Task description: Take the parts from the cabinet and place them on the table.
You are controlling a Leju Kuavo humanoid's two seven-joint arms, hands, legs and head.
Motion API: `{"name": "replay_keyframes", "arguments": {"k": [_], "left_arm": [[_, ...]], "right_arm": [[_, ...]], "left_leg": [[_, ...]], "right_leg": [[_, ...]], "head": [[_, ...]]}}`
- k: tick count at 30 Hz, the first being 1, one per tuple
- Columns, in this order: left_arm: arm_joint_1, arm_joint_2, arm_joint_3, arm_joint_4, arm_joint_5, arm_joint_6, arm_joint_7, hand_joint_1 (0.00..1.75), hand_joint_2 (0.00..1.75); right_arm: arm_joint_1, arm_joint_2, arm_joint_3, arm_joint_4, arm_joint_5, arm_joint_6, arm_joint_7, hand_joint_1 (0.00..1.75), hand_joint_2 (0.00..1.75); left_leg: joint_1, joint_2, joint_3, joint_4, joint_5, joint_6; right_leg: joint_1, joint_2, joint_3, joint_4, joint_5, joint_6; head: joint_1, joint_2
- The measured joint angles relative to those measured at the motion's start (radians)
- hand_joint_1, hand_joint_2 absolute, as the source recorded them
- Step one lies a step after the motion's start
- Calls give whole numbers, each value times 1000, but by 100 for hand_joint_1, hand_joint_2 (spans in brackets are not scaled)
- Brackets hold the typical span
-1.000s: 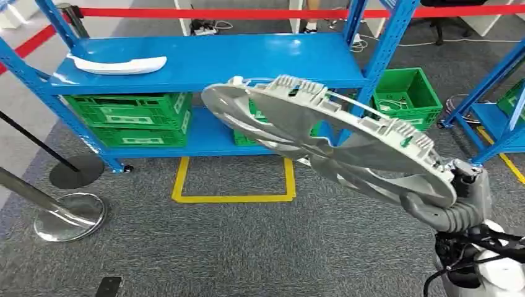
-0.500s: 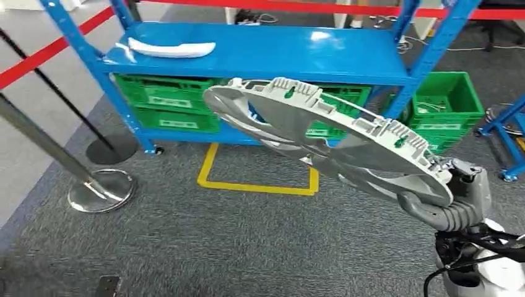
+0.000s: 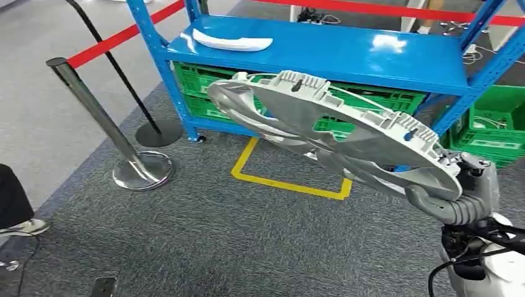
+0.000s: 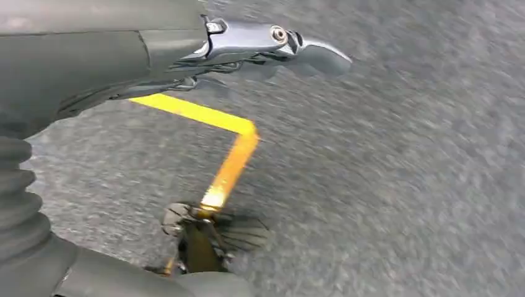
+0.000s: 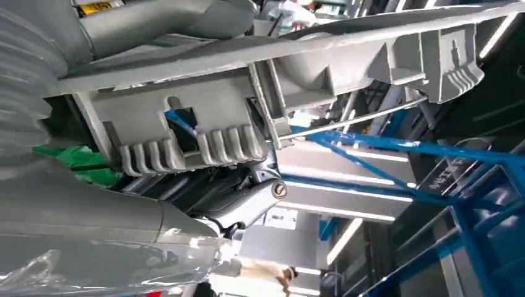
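A large grey wheel cover [image 3: 328, 133] with ribbed clips round its rim hangs tilted in front of me, and my right hand [image 3: 461, 198] grips its edge at the lower right. In the right wrist view the cover's rim [image 5: 247, 117] lies across my right hand [image 5: 238, 204], whose thumb and fingers clamp it. A long white part [image 3: 232, 42] lies at the left end of the blue cabinet shelf [image 3: 347, 59]. My left hand [image 4: 247, 46] hangs above the grey carpet, fingers stretched out, holding nothing.
Green crates [image 3: 204, 83] fill the cabinet's lower shelf, and another green crate [image 3: 489, 124] stands to its right. A chrome post [image 3: 133, 167] with a red rope stands on the left. A yellow floor outline [image 3: 291, 185] lies before the cabinet. A person's shoe [image 3: 18, 226] is at the left edge.
The whole picture has shifted right and slightly up, so the camera has turned. The wheel cover stays in my right hand at the same spot in view.
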Motion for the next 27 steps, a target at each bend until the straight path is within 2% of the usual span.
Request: {"name": "replay_keyframes", "arguments": {"k": [1,2,4,5,6,7,8,9,10,11,12,14,15,16,17,18,19,20,21,22,23,24,25,26,27], "left_arm": [[3,-7,2,-1,2,13,0,0,175],[2,-7,5,-3,4,20,0,0,175],[-6,-13,11,-4,6,49,5,0,175],[-10,-22,16,-4,5,84,6,0,175],[-10,-28,20,-6,-3,116,5,0,175],[-8,-34,21,-6,-17,140,2,0,175],[-4,-36,20,-7,-34,157,1,0,175],[-2,-37,19,-7,-48,167,1,0,175],[-2,-37,17,-7,-62,177,1,0,175],[-2,-38,16,-7,-71,182,1,0,175],[0,-40,14,-7,-74,182,1,0,175],[17,-40,14,-7,-77,183,1,0,175],[20,-40,14,-7,-78,184,2,0,175],[24,-41,14,-7,-78,186,2,0,175],[22,-41,13,-7,-79,186,2,0,175],[20,-42,13,-7,-81,186,2,0,175],[18,-44,13,-7,-82,186,2,0,175],[19,-45,13,-7,-82,188,5,0,175],[19,-45,13,-7,-82,195,16,0,175],[21,-44,13,-7,-82,205,29,0,175],[24,-44,13,-7,-82,212,38,0,175],[27,-43,13,-7,-87,218,45,0,175],[30,-39,13,-7,-95,220,50,0,175],[31,-31,13,-7,-94,219,51,0,175],[30,-26,14,-7,-88,212,41,0,175]], "right_arm": [[-7,0,0,2,1,0,0,175,175],[-8,0,0,2,1,0,0,175,175],[-7,0,0,5,0,-1,-2,175,175],[-6,0,1,7,3,-1,-2,175,175],[0,0,1,9,5,-1,-4,175,175],[7,0,1,9,5,-1,-7,175,175],[17,0,0,7,6,-1,-12,175,175],[34,0,0,-1,8,-1,-16,175,175],[60,0,0,-18,16,0,-28,175,175],[87,-1,-5,-37,22,0,-43,175,175],[106,-1,-8,-47,26,0,-51,175,175],[127,-1,-5,-59,32,5,-54,175,175],[136,-1,-5,-68,32,5,-55,175,175],[142,-2,-6,-75,33,5,-55,175,175],[148,-2,-6,-80,33,7,-56,175,175],[153,-2,-7,-83,32,7,-58,175,175],[156,-2,-8,-83,32,7,-57,175,175],[162,-2,-8,-83,37,7,-58,175,175],[176,-2,-8,-86,47,7,-63,175,175],[196,-2,-8,-94,65,5,-74,175,175],[218,-2,-8,-103,88,2,-89,175,175],[245,-2,-7,-114,119,-3,-110,175,175],[274,0,-5,-126,152,-9,-136,175,175],[299,6,2,-133,185,-17,-162,175,175],[325,13,11,-143,213,-30,-181,175,175]], "left_leg": [[-7,66,-9,21,-22,-5],[-7,100,-33,77,-66,-8],[-6,120,-95,228,-146,-10],[-6,121,-115,284,-165,-9],[-7,122,-107,285,-159,-6],[-8,123,-82,253,-138,-2],[-11,131,-36,185,-106,5],[-17,151,15,109,-79,14],[-27,203,63,42,-65,25],[-33,222,79,-1,-71,29],[-32,211,70,6,-71,36],[-34,187,64,4,-68,40],[-27,176,66,-4,-60,51],[-24,165,64,-5,-57,54],[-21,155,62,-5,-54,58],[-20,142,59,-5,-51,62],[-20,129,57,-5,-49,63],[-20,115,55,-5,-47,63],[-19,100,54,-4,-44,61],[-16,83,53,-4,-42,58],[-13,67,53,-2,-40,55],[-9,51,53,-1,-40,51],[-9,37,50,3,-39,43],[-12,24,40,11,-39,35],[-9,9,29,11,-30,28]], "right_leg": [[1,-14,-1,0,4,-6],[3,-28,-5,0,7,-11],[7,-60,-13,0,10,-17],[10,-77,-18,0,12,-19],[12,-93,-22,0,14,-20],[15,-107,-25,0,15,-20],[17,-120,-26,0,17,-19],[19,-133,-25,1,17,-19],[20,-146,-23,1,17,-18],[32,-162,-29,11,14,-13],[32,-175,-30,8,16,-9],[31,-198,-27,8,17,-5],[29,-196,-30,11,10,2],[25,-134,-41,31,-11,11],[22,-86,-59,82,-46,16],[20,-63,-92,164,-87,18],[19,-54,-126,243,-120,21],[19,-53,-151,300,-138,24],[17,-53,-155,312,-132,26],[14,-52,-134,276,-104,28],[10,-48,-93,202,-64,31],[2,-31,-45,113,-24,36],[-11,20,-5,37,-5,45],[-13,59,7,10,-23,46],[-12,46,11,11,-23,33]], "head": [[-6,0],[-12,0],[-12,0],[-13,0],[-12,0],[-13,0],[-13,0],[-13,0],[-12,0],[-14,0],[-8,0],[-7,0],[-8,0],[-5,0],[-4,0],[-2,0],[-2,0],[-2,0],[-2,0],[-2,0],[-2,0],[-2,0],[0,0],[3,0],[-2,0]]}}
